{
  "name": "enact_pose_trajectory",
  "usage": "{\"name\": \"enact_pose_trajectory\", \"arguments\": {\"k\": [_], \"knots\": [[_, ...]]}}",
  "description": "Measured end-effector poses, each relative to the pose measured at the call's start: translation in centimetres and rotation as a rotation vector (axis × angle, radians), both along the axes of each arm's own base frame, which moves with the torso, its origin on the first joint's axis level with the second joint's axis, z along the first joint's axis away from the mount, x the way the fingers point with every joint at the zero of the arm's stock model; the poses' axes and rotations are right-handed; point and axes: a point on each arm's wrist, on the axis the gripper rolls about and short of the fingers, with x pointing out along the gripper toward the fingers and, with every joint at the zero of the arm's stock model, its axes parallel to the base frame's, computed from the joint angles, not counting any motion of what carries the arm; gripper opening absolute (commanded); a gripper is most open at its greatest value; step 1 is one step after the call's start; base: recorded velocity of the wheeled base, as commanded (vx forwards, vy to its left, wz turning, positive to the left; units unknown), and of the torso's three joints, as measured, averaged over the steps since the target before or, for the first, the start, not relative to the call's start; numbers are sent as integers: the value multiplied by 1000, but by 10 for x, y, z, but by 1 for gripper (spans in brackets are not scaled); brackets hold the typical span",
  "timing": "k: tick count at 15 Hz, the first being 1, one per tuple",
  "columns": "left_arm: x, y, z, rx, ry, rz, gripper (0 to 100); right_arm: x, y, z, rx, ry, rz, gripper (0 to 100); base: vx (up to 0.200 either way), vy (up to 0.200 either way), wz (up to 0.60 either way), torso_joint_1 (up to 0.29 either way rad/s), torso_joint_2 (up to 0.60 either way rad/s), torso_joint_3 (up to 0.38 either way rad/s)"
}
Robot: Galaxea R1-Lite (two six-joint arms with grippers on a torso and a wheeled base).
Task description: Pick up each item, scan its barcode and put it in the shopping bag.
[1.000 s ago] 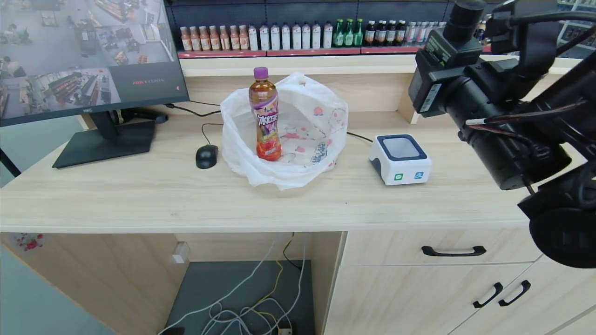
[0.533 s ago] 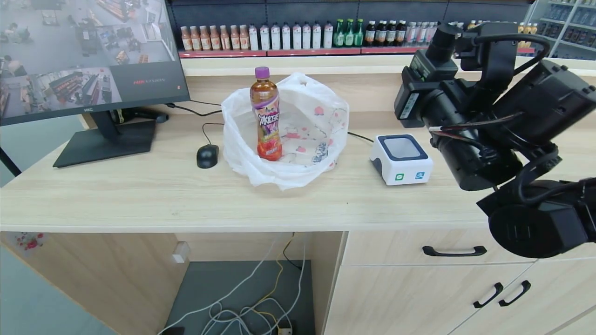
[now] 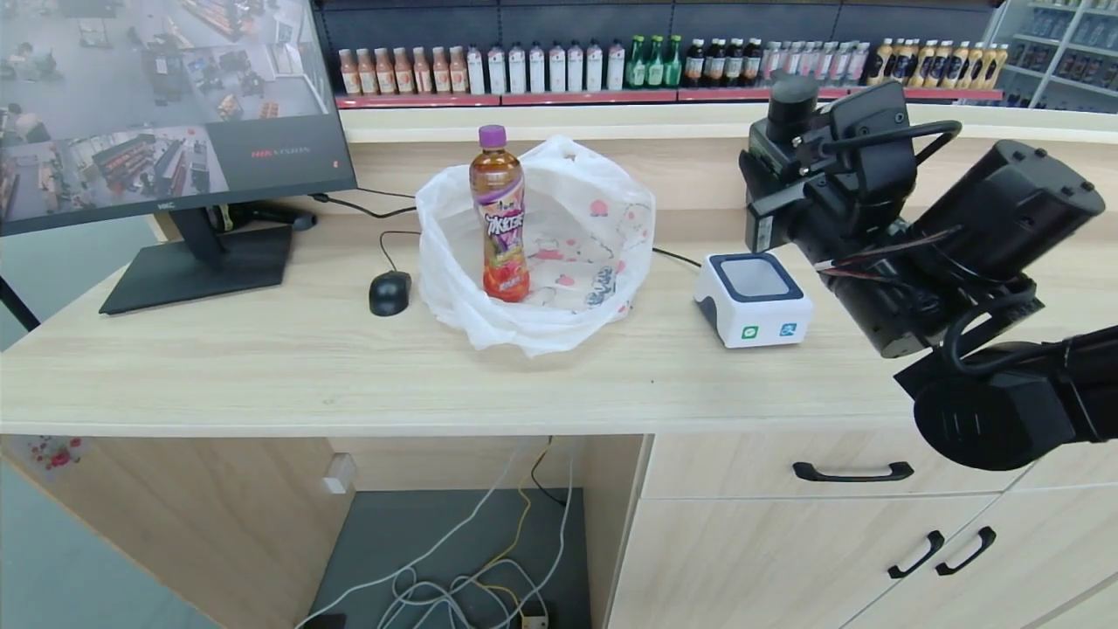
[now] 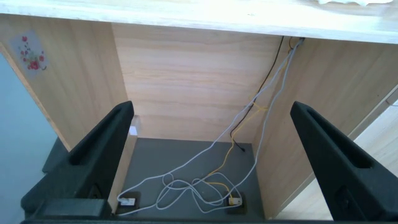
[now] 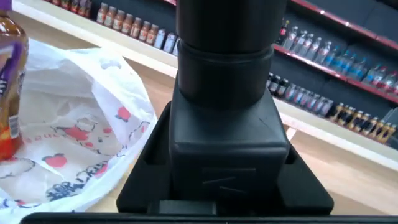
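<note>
Kicking off over on the left: left pincer [image 4: 211, 109] spread wide open, nothing in it, sitting low and aimed at the cables [image 4: 205, 180] in the cubby under the surface [image 3: 262, 367]. Up top at the 9 o'clock end, a monitor [image 3: 157, 96] on its stand, then a mouse [image 3: 389, 293] just at 9 o'clock of the shopping bag [image 3: 559, 323]. Found the bottle [image 3: 500, 218] already inside that bag, standing upright, long axis straight up and down, purple cap poking above the rim. Over at 3 o'clock of the bag, a bit apart: the scanner [image 3: 753, 299], window facing up. Then the right pincer [image 3: 782, 175], hanging above the surface just past the scanner toward 12 o'clock. Honestly can't tell whether open or closed, sorry. Puts the bottle at roughly 9 o'clock from that pincer, bag mouth open upward, so probably best to come in from the 3 o'clock side and drop down along that vertical axis. Right arm way nearer than the left, no contest. Guessing the bagging of this bottle as pretty much done.
</note>
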Motion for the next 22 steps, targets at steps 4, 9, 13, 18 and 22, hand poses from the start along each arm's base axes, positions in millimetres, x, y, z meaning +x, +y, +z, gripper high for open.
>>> {"name": "enact_pose_trajectory", "arguments": {"k": [4, 9, 13, 18, 22], "knots": [[0, 0, 0, 0, 0, 0, 100, 8, -6, -2, -260, -83, 13, 0, 0, 0, 0, 0, 0, 0], [0, 0, 0, 0, 0, 1, 100, 25, -12, -16, -505, -183, 41, 0, 0, 0, 0, 0, 0, 0], [0, 0, 0, 0, 0, 1, 100, 41, -21, -32, -653, -236, 113, 0, 0, 0, 0, 0, 0, 0], [0, 0, 0, 0, 0, 0, 100, 60, -41, -53, -754, -241, 145, 0, 0, 0, 0, 0, 0, 0], [0, 0, 0, 0, 0, 1, 100, 68, -49, -66, -789, -227, 166, 0, 0, 0, 0, 0, 0, 0]]}}
